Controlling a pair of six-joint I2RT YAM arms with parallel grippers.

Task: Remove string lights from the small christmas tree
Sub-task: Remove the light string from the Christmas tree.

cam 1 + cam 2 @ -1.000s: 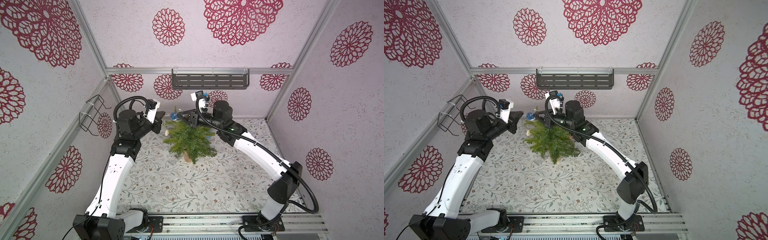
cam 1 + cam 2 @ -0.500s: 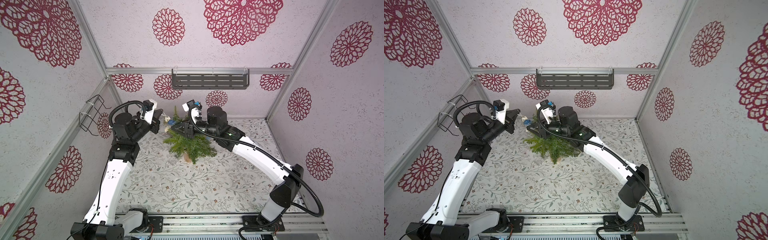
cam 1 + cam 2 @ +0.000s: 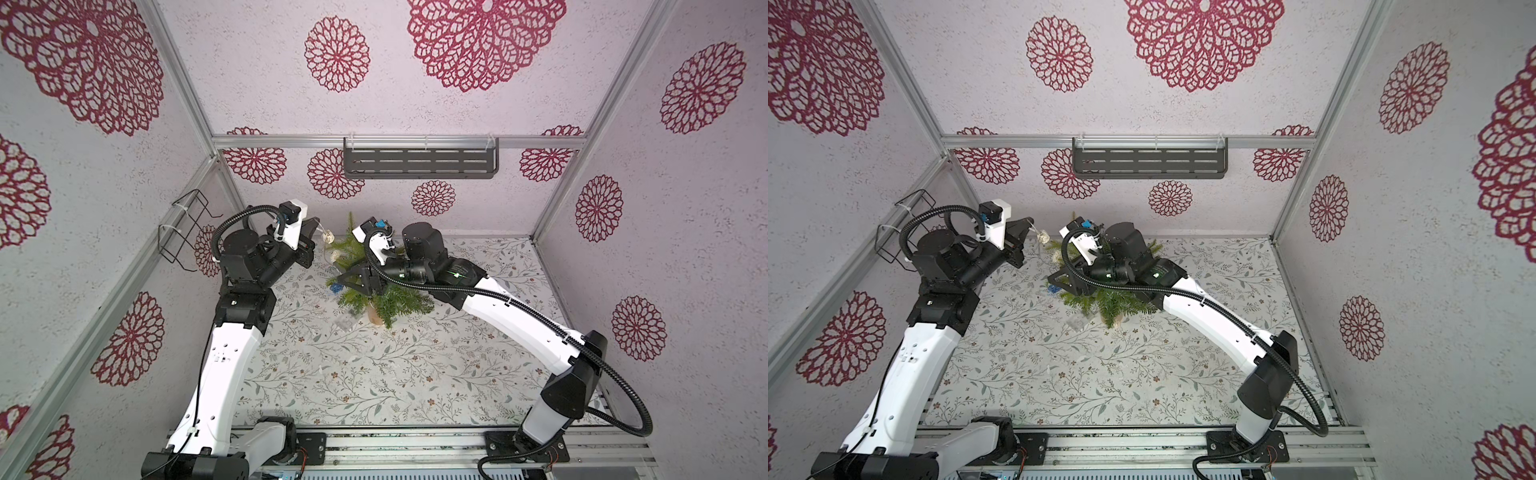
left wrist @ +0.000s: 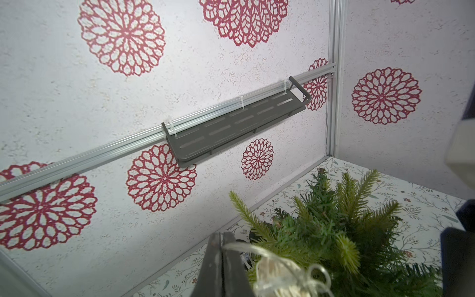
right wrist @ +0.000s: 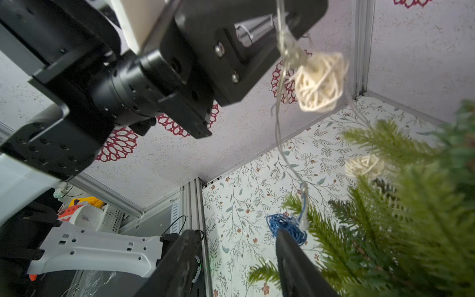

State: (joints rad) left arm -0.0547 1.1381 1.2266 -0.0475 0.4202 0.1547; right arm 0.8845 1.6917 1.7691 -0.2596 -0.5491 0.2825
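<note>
Unwinding step: L gripper [image 4: 219, 237] clamps string lights [image 5: 318, 82] above small christmas tree [image 4: 334, 231]; R gripper [image 5: 235, 232] jaws apart; next, free blue ball [image 5: 285, 227].

One tree [image 3: 397, 303], two cream balls [image 5: 318, 82], one blue ball [image 5: 285, 228] — two arms [image 3: 224, 365], one shelf [image 3: 419, 164].

- A robot test cell in a laboratory is shown: a booth is built from aluminium profiles [image 3: 399, 141] and wallpapered panels [image 3: 249, 83].
- A left arm [image 3: 224, 365] and a right arm [image 3: 528, 328] are bolted to a metal rail [image 3: 415, 446].
- A grey shelf [image 4: 231, 128] is fixed with cable ties [image 4: 243, 101].
- Plastic bins [image 5: 87, 213] are seen outside the booth.
</note>
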